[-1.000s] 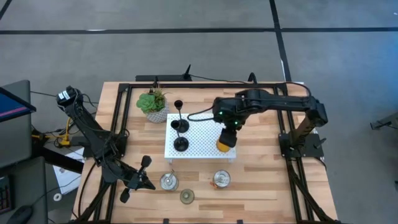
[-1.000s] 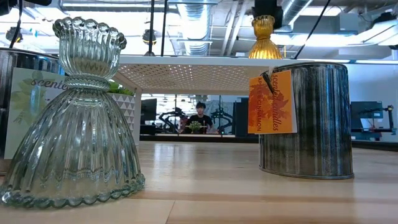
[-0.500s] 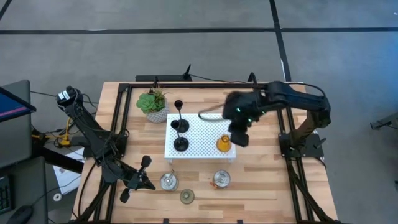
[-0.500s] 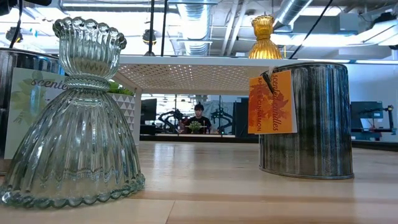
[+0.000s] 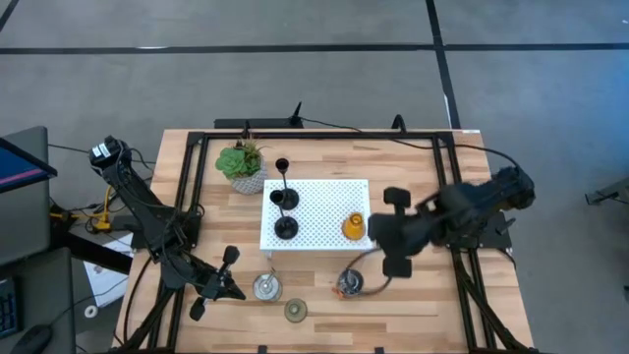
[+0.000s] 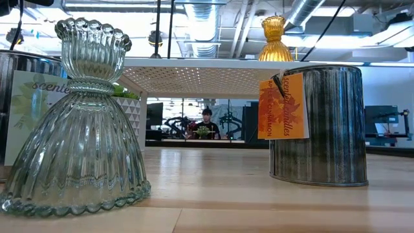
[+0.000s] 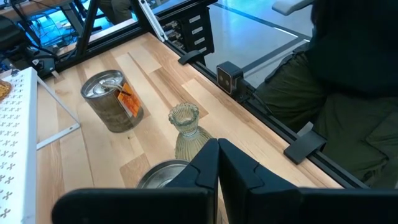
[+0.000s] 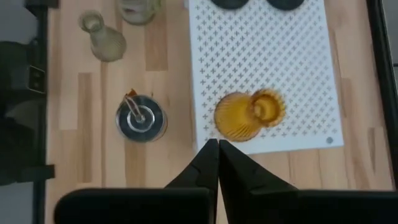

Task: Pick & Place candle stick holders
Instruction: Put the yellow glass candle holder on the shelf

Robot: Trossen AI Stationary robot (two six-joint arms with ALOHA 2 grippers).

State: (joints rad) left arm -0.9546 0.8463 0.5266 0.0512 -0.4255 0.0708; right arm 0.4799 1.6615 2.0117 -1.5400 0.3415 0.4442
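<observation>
Amber holder (image 5: 353, 227): upright on white platform (image 5: 319, 197).
Right gripper (image 5: 396, 234): beside platform, seemingly raised, clenched, empty.
Left gripper (image 5: 228, 276): clenched near table's front.

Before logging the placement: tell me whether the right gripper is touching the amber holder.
Apart. The high view shows the right gripper beside the amber holder with white platform showing between them.

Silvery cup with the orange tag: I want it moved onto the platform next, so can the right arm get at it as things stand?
Probably yes. The silvery cup stands alone on bare wood, and the right pincer, shut and empty, hovers just beside it; nothing stands between them.
</observation>
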